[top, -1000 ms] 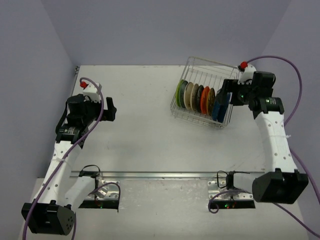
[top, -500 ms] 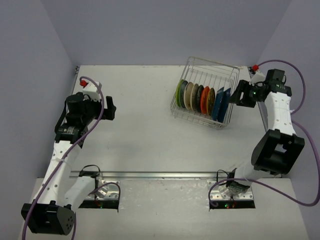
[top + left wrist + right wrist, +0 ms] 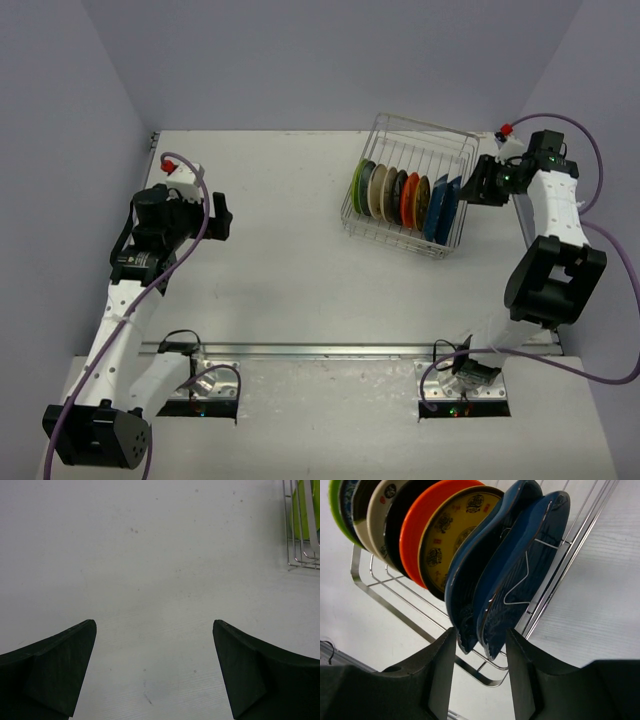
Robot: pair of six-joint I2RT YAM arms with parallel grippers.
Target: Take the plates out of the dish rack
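Just right of the dish rack [image 3: 425, 150], the right hand [image 3: 481, 632] faces the plates [image 3: 405, 197].
The plates stand on edge in the rack, far right on the worktop [image 3: 290, 260]. The right hand's fingers sit partly apart, framing the two dark blue plates [image 3: 520, 565]; whether they grip is unclear. The left hand [image 3: 154, 625] hovers wide open at the left.

dish rack [image 3: 420, 628]: thin silver metal wire, shiny and smooth
plates [image 3: 455, 535]: glazed, ceramic-looking, glossy; the dark blue ones catch highlights
table [image 3: 150, 555]: white, matt, faintly speckled and scuffed
left claw [image 3: 154, 625]: black, matt, plastic-looking, smooth
right claw [image 3: 480, 631]: dark, matt, plastic-looking, smooth
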